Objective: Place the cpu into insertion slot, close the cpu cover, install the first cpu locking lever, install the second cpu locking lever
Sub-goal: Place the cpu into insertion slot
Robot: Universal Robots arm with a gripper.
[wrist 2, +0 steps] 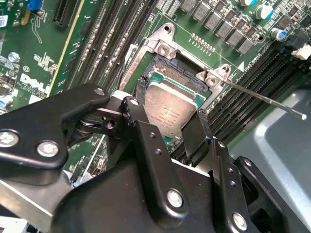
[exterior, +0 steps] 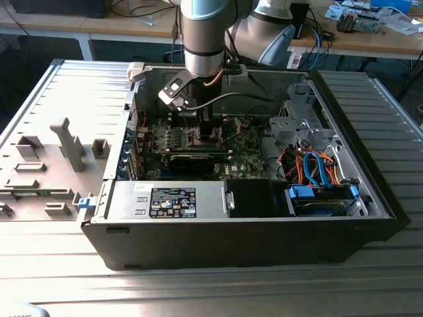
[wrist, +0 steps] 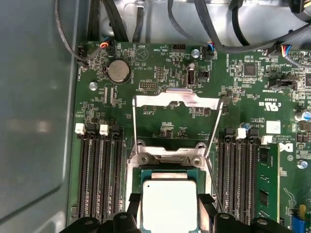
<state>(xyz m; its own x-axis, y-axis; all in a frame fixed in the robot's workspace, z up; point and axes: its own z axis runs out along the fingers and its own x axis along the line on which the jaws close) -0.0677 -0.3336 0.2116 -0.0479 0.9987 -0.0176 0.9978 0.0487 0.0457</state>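
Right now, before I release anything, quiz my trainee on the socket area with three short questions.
1. True or false: the cpu cover is shut over the insertion slot.
2. What sits between the fingers of the gripper? A) the cpu B) a memory stick C) a coin battery
3. Fill in: the motherboard around the slot is ____ in colour.
Key: 1 false; 2 A; 3 green.

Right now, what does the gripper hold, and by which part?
The gripper holds the cpu by two opposite side edges, at the insertion slot.
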